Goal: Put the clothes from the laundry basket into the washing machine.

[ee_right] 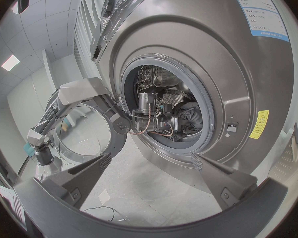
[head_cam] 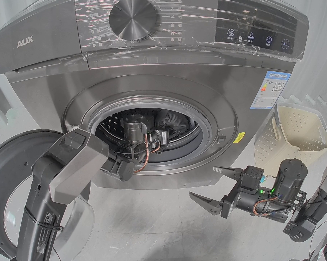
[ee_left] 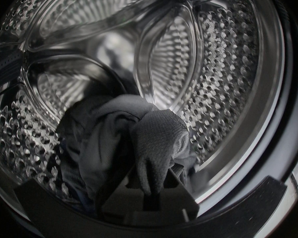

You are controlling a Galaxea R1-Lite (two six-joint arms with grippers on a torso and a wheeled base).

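Release depth is the governing relation at this step. The left gripper (ee_left: 152, 185) is inside the drum (ee_left: 228, 66) of the washing machine (head_cam: 221, 91), past the rim of the door opening. Its fingers (ee_left: 178, 190) are drawn close together on a fold of the dark clothes (ee_left: 122, 133). The bundle lies ahead of the fingertips, toward the rear wall of the drum, and droops back over both fingers. Seen from the head camera, it sits beyond the gripper toward the right edge of the opening. The fabric is crumpled, so no long axis can be assigned. Judgement: this is the placing step. The next move calls for parting the fingers so the fabric drops inside the rim, then a straight retreat through the opening. A fold draped over a finger could snag and be dragged out. The right gripper (head_cam: 203, 182) hangs outside, low before the machine's lower right corner, with its fingers spread wide and holding nothing. It is the arm nearer the laundry basket (head_cam: 301, 127), which stands on the floor just beside the machine's right edge and shows bare perforated walls. The door (head_cam: 11, 171) stands open at the left.
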